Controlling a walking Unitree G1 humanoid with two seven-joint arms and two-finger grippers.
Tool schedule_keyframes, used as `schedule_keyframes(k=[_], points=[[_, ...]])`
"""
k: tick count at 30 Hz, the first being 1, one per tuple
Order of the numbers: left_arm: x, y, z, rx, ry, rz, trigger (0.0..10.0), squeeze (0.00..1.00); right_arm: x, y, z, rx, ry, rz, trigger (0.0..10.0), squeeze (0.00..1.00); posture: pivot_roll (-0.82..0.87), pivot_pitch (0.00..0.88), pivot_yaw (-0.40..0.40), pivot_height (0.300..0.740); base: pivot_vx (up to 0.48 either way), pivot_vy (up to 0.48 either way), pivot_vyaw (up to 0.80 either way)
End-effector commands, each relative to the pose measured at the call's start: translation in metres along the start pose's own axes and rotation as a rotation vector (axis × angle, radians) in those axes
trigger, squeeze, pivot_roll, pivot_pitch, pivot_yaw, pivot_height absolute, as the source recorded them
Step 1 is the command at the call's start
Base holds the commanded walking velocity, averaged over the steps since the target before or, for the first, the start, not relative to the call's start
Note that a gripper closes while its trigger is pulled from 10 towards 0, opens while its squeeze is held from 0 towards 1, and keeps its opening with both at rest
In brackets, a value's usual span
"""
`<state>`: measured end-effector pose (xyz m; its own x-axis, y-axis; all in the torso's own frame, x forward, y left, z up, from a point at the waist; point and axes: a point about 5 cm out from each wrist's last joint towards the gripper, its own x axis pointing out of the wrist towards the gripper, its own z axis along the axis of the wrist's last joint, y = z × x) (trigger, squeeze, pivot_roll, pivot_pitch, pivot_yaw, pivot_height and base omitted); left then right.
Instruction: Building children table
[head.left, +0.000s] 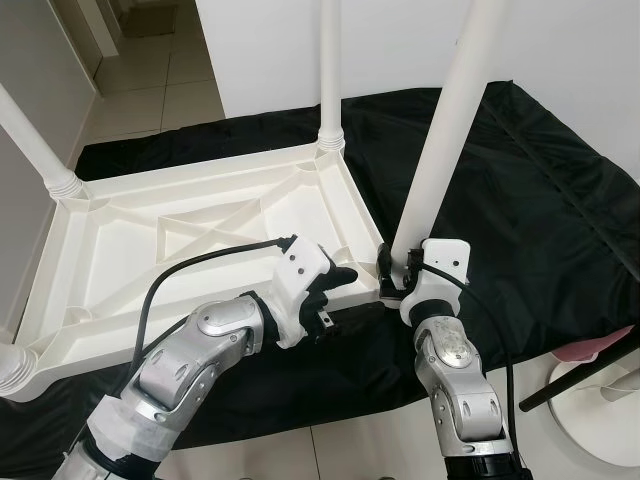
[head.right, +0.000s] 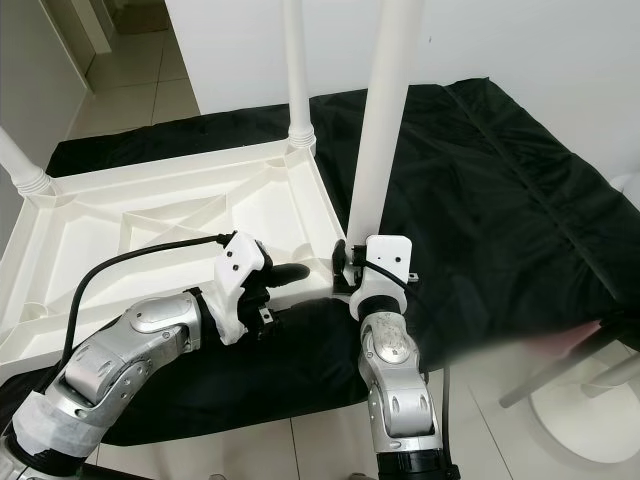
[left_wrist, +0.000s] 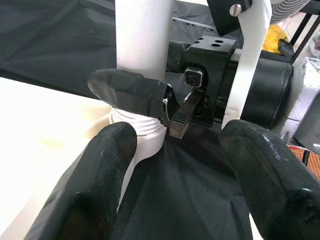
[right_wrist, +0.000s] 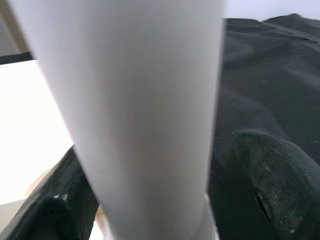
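A white plastic children's table top (head.left: 200, 230) is lying upside down on a black cloth (head.left: 520, 200) spread over a raised table, its ribbed underside facing up. White legs are standing upright in its corners: a far leg (head.left: 330, 70) at the back corner, a left leg (head.left: 30, 145) at the far left corner, and a near-right leg (head.left: 440, 130) at the corner closest to the robot's right arm.

The right gripper (head.left: 395, 272) is sitting at the foot of the near-right leg, its black fingers (right_wrist: 275, 180) lying on either side of the leg, open around it; the right wrist view is showing the leg (right_wrist: 140, 115) running up between the two fingers. The grip looks open around the leg just above its ribbed collar (left_wrist: 140, 127).

The left gripper (head.left: 335, 290) is reaching in from the left along the table top's near edge, just beside that same corner. Its fingers (left_wrist: 100, 175) are standing apart, holding nothing, with one tip over the table's rim and the other over the black cloth, pointing at the right gripper's body (left_wrist: 240, 85).

A white round stand base (head.left: 600, 400) is resting on the floor at the right, beside the cloth.
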<state>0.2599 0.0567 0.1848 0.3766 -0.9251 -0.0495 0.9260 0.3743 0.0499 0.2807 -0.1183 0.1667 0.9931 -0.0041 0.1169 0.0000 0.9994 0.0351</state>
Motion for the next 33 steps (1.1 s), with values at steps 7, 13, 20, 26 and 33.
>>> schedule_keyframes(k=[7, 13, 20, 26, 33], points=[[-0.005, -0.005, -0.001, -0.003, 0.003, -0.069, 10.0, 0.0, 0.005, -0.005, 0.011, -0.019, -0.043, 0.148, 10.0, 0.0, -0.11, 0.109, 0.042, 0.74, 0.0, 0.0, 0.0], [-0.011, -0.009, -0.004, -0.007, 0.019, -0.085, 10.0, 0.0, 0.01, -0.019, 0.019, -0.071, -0.07, 0.292, 10.0, 0.0, -0.1, 0.104, 0.041, 0.74, 0.0, 0.0, 0.0], [-0.023, -0.007, -0.001, 0.06, 0.063, -0.107, 10.0, 0.0, 0.015, -0.035, 0.019, -0.143, -0.045, 0.541, 10.0, 0.0, -0.11, 0.098, 0.023, 0.74, 0.0, 0.0, 0.0], [-0.027, -0.004, 0.004, 0.056, 0.026, -0.066, 10.0, 0.0, 0.018, -0.033, 0.012, -0.189, -0.011, 0.643, 10.0, 0.0, -0.15, 0.12, 0.034, 0.74, 0.0, 0.0, 0.0], [-0.026, -0.007, 0.005, 0.057, 0.045, -0.112, 10.0, 0.0, 0.018, -0.032, 0.004, -0.193, 0.01, 0.707, 10.0, 0.0, -0.14, 0.117, 0.057, 0.74, 0.0, 0.0, 0.0]])
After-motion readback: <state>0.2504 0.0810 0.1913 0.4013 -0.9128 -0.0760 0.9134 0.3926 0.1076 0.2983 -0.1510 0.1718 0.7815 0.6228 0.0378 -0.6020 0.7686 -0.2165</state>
